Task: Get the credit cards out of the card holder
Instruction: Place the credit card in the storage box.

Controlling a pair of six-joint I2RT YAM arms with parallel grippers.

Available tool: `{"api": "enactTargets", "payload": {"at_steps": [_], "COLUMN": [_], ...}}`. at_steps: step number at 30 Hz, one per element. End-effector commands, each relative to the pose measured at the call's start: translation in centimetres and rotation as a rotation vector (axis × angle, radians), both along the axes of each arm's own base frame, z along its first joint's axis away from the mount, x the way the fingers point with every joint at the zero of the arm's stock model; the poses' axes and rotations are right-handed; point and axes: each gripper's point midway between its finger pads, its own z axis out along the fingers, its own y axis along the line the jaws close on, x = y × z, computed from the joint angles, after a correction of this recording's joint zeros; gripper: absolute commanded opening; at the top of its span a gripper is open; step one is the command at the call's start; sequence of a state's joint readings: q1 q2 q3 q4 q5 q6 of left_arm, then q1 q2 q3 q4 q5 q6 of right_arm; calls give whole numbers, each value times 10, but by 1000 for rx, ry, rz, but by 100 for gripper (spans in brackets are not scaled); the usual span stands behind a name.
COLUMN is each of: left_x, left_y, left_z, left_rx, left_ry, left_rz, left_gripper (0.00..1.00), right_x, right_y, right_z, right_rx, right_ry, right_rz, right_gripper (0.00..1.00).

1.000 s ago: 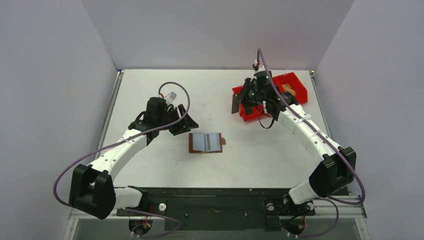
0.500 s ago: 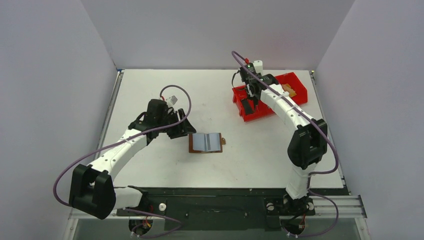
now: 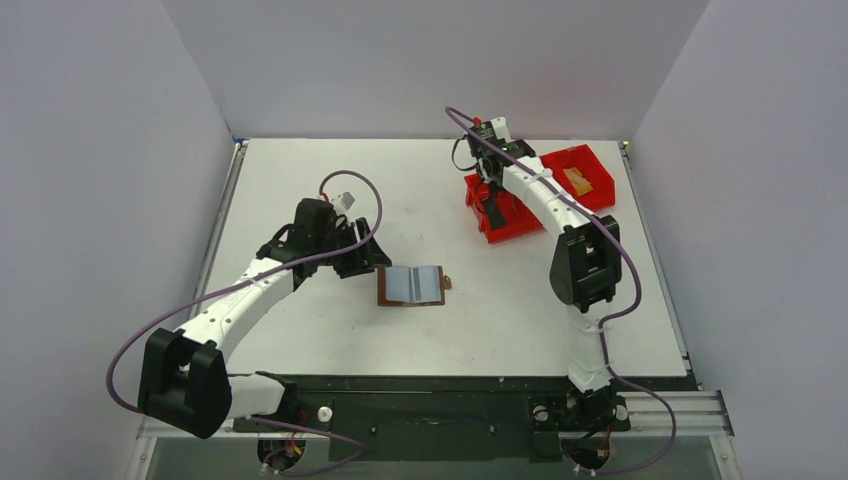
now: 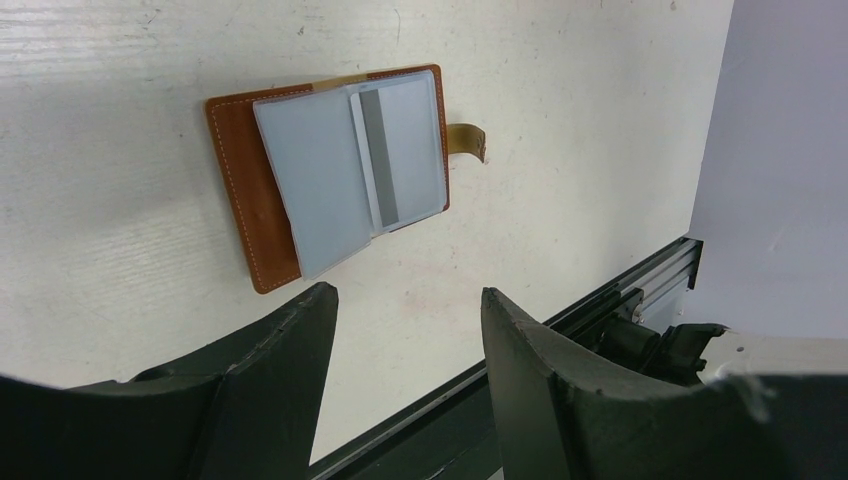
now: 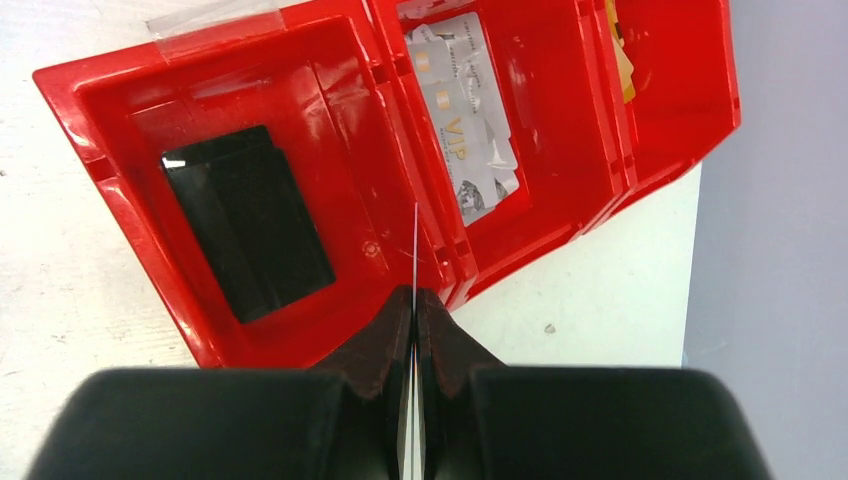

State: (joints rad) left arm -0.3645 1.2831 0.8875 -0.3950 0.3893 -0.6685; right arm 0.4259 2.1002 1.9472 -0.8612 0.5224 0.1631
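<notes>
The brown card holder (image 3: 411, 285) lies open on the table, its pale grey-blue pockets (image 4: 330, 190) facing up and its tab pointing right. My left gripper (image 3: 368, 256) hovers just left of it, open and empty (image 4: 405, 295). My right gripper (image 3: 491, 190) hangs over the red bin (image 3: 590, 165), shut (image 5: 415, 292) on a thin credit card (image 5: 415, 240) seen edge-on above the divider between the left and middle compartments. A black card (image 5: 245, 235) lies in the left compartment and a white VIP card (image 5: 465, 110) in the middle one.
A yellowish card (image 5: 620, 60) sits in the bin's right compartment. The red bin's rim (image 5: 90, 110) stands at the back right of the table. The black front rail (image 4: 600, 300) runs along the table's near edge. Grey walls enclose the table.
My right arm has folded back and lowered its gripper over the bin, still holding the card. The left gripper edged slightly nearer the card holder, then stayed still.
</notes>
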Motion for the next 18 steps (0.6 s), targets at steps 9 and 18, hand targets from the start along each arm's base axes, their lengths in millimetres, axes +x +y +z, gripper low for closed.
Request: {"api": "enactTargets", "payload": {"at_steps": [9, 18], "left_x": [18, 17], "left_y": [-3, -3], "left_z": [22, 24], "left_rx": [-20, -15], "left_ry": [-57, -52], "left_rz": [23, 27], "left_gripper": [52, 52], "right_x": [26, 37], "right_y": [26, 36], "right_z": [-5, -24], "right_rx": [-31, -35], "right_ry": [-24, -17], "right_rz": [118, 161], "right_gripper": [0, 0]}}
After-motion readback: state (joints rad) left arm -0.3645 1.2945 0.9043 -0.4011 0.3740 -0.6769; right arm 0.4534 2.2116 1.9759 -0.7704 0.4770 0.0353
